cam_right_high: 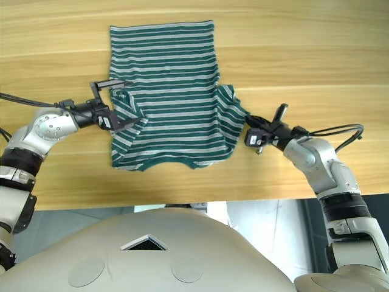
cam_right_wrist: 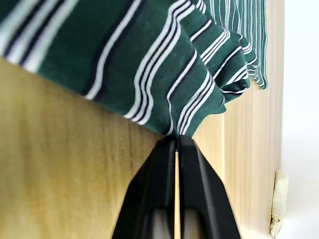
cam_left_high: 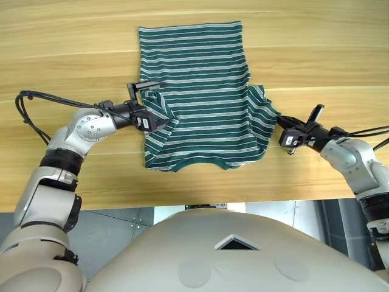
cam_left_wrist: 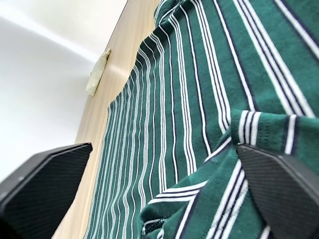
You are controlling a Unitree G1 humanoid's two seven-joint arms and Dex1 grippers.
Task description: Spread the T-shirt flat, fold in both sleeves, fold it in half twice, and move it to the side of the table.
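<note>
A green T-shirt [cam_left_high: 200, 85] with white stripes lies on the wooden table [cam_left_high: 316, 48], its hem at the far side and its collar toward me. The left sleeve [cam_left_high: 163, 115] is folded in over the body, somewhat rumpled. My left gripper [cam_left_high: 155, 104] stands open at the shirt's left edge, one finger on each side of that sleeve [cam_left_wrist: 209, 199]. My right gripper [cam_left_high: 279, 119] is shut on the tip of the right sleeve [cam_right_wrist: 164, 74], which is drawn out to a point at the shirt's right side.
The table's front edge [cam_left_high: 292, 201] runs close under the collar. Bare wood lies on both sides of the shirt. A small beige scrap [cam_left_wrist: 97, 74] sits at the table's far edge.
</note>
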